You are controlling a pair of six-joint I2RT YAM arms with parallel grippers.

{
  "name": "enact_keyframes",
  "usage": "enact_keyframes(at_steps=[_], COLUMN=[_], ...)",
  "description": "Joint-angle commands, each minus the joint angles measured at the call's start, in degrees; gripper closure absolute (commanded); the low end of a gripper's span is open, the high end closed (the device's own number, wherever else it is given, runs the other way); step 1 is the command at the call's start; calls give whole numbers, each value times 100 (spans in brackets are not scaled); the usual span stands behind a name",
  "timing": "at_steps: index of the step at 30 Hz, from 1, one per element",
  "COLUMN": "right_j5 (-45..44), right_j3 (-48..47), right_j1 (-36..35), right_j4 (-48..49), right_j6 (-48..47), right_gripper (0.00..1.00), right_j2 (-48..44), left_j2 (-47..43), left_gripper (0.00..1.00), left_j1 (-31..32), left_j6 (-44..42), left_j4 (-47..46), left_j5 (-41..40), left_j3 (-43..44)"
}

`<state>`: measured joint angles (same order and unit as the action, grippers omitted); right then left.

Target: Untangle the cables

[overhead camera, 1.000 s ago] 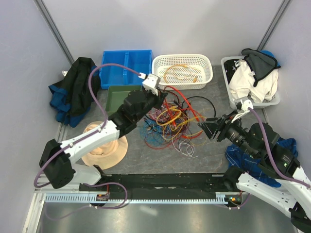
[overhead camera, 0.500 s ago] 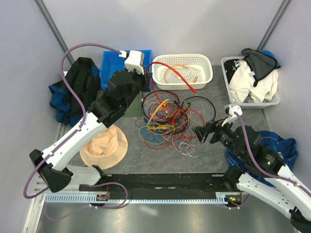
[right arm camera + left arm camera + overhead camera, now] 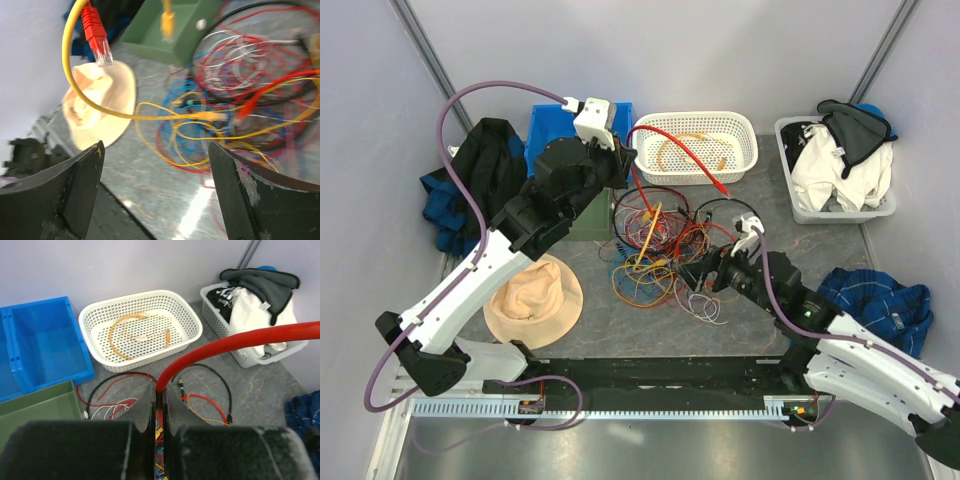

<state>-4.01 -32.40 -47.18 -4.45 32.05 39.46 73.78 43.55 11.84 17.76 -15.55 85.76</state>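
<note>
L gripper (image 3: 160, 392), raised at abt 11 o'clock of the tangle (image 3: 655, 245), is clamped tight on a red cable (image 3: 235, 340) – the cable arcs off toward 1 o'clock, over the white basket (image 3: 745, 150). R gripper (image 3: 156, 150) sits at the tangle's 4 o'clock edge, fingers spread wide, nothing in them. Most cables lie knotted mid-table; one orange-yellow cable (image 3: 112, 335) is in the basket. Risk: the red one's lower run prob. threads thru other loops, so pulling higher w/o the R side pinning the heap could drag the whole bundle up or cinch knots – its free end might also catch the basket rim.
</note>
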Motion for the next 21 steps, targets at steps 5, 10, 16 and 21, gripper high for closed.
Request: enact_keyframes(at_steps=[5, 10, 16, 21], right_j5=[1060, 1043, 543, -300], right_j3=[41, 199, 471, 507], right_j1=[-98, -423, -871, -1162], right_j4=[2525, 3318, 4503, 5225], right_j6=[618, 522, 381, 258], right_gripper=[7, 7, 7, 10], right_j2=[896, 1203, 1827, 2687], left_j2=[14, 58, 75, 31], left_gripper=[98, 98, 98, 98], left_j1=[57, 57, 57, 57], left_j6=[311, 337, 460, 644], left_j4=[0, -1, 26, 35], left_j5=[254, 202, 96, -62], left_j3=[196, 178, 161, 64])
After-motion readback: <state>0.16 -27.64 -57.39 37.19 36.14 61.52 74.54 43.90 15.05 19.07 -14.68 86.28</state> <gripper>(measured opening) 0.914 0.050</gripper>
